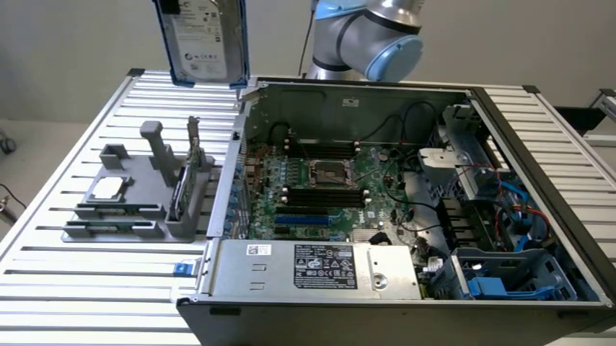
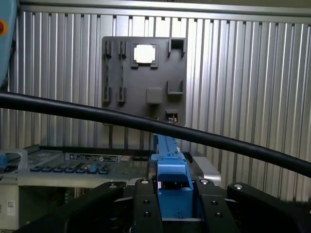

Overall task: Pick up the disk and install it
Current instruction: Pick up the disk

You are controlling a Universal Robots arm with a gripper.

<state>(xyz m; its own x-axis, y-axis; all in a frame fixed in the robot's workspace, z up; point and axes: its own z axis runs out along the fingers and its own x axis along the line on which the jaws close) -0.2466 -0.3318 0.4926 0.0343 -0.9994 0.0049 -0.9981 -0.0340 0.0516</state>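
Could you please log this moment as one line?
hand: shut on silver-grey disk in blue carrier; raised near open grey computer case; not installed

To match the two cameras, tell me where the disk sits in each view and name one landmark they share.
Exterior view: the disk hangs upright at the top, label showing, above the table, to the exterior view's left of the open case.
Wrist view: the disk is edge-on, its blue carrier clamped in the end effector.
Shared landmark: the grey parts holder.
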